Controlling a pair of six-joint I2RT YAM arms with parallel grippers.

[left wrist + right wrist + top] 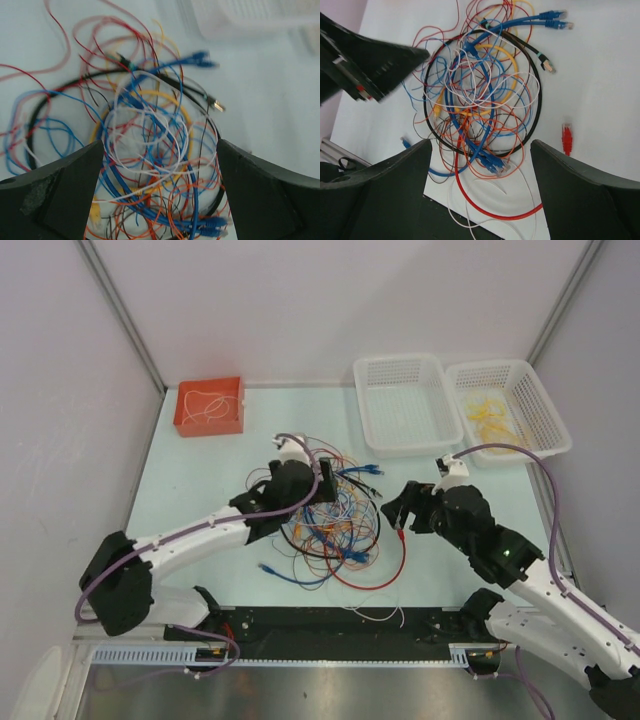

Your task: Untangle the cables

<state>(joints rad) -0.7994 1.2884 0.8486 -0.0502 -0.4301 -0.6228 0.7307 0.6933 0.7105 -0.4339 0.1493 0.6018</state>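
Fig. legend: cable-sorting cell, top + wrist views

- Work item: the cables (335, 518) lie as one bundle at mid-table (190, 490), between the two arms. Thin wires in red, blue, orange, white, yellow and black, looped through each other.
- Outer strands: a black cable (534, 95) rings the bundle. A red cable (485, 210) sweeps out on the near side, and its red plug (566, 140) lies apart from the knot. Two blue plugs (554, 19) stick out at the far edge.
- L arm: left gripper (160, 145) hangs over the bundle's far-left part, jaws spread wide, nothing pinched. Wrist view is somewhat blurred.
- R arm: right gripper (480, 144) is at the bundle's right flank, jaws apart, holding nothing. The red plug is near its tips in the top view.
- Containers: orange bin (210, 430) at far left w/ a white cable (205, 405) inside. Two white baskets at far right; the left basket (405, 450) is next to the right basket (520, 365), which holds yellow cables (487, 412).
- Step (judged): approach/selection. A few strands appear sorted by colour, the main knot is unresolved, and no wire is in hand yet.
- Next move (judged): pick a strand w/ a free end, e.g. the red cable or a blue plug. Close on that one wire only and draw it out slowly, while the other gripper pins the bundle so the rest doesn't drag along.
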